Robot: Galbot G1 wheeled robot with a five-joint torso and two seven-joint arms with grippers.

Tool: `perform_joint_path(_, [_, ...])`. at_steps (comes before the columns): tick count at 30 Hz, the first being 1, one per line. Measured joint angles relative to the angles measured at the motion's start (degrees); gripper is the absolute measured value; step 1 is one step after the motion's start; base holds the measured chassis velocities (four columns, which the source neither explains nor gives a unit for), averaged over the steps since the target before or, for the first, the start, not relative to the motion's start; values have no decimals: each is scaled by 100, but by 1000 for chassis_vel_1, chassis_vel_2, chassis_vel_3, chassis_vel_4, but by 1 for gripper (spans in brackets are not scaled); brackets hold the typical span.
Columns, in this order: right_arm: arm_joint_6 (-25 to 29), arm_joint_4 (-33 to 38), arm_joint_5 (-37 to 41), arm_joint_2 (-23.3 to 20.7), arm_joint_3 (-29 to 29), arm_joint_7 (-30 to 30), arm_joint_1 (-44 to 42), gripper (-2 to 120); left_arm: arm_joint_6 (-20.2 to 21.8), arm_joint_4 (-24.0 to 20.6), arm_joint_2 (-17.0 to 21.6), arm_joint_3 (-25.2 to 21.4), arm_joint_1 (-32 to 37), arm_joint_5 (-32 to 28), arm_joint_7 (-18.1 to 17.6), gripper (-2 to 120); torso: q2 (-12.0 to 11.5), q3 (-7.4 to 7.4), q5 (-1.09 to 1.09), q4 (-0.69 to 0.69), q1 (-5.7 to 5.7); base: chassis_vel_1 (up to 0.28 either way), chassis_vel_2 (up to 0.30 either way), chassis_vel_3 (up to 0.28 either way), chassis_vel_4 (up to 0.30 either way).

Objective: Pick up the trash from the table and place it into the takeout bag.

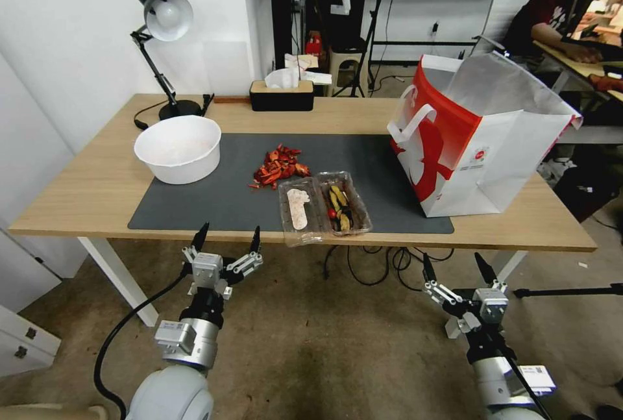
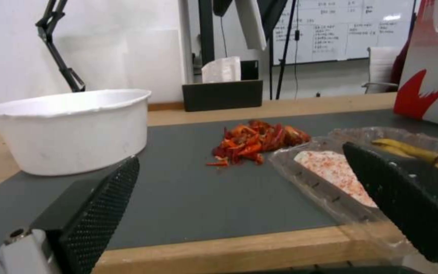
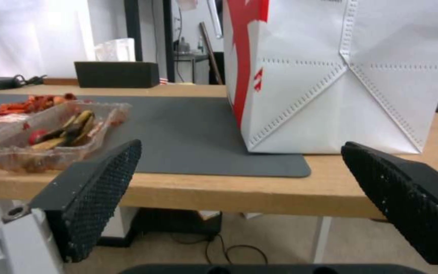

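The trash lies on the table (image 1: 91, 193), on its dark grey mat (image 1: 214, 206): a white bowl (image 1: 178, 147) at the left, a heap of red scraps (image 1: 279, 167) in the middle, and a clear two-part plastic container (image 1: 323, 207) with leftovers at the front edge. The takeout bag (image 1: 477, 134) stands open and upright at the right end. My left gripper (image 1: 227, 238) hangs open just in front of the front edge, facing the red scraps (image 2: 257, 140) and the container (image 2: 340, 171). My right gripper (image 1: 457, 269) is open, lower, in front of the bag (image 3: 340, 76).
A black tissue box (image 1: 281, 94) and a desk lamp (image 1: 162, 17) stand along the back edge. Cables hang under the table near the middle. A white cabinet (image 1: 26, 342) stands on the floor at the left, and a dark stand leg (image 1: 564, 290) lies at the right.
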Motion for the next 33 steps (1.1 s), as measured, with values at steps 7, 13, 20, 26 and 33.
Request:
perform_joint_path(7, [48,18,38,-35,45,-81,-35,100,-24,108,-8,-41,16,-26,-28,100,0,0,0,0,0,0,0,0,0])
perform_joint_path(13, [81,-19,142,-49,63,-129,-49,100,-145,211,-10,-32,10,-181,-121,100,0,0,0,0,0,0,0,0,0])
perform_joint_path(20, [100,-27,163,-52,65,-149,-47,100,-237,263,8,-41,65,-222,-126,100,0,0,0,0,0,0,0,0,0])
perform_joint_path(26, [101,-29,164,-54,66,-149,-46,100,-239,264,10,-41,65,-223,-124,100,0,0,0,0,0,0,0,0,0])
perform_joint_path(33, [101,-32,164,-54,66,-149,-45,100,-239,264,13,-40,64,-223,-122,100,0,0,0,0,0,0,0,0,0])
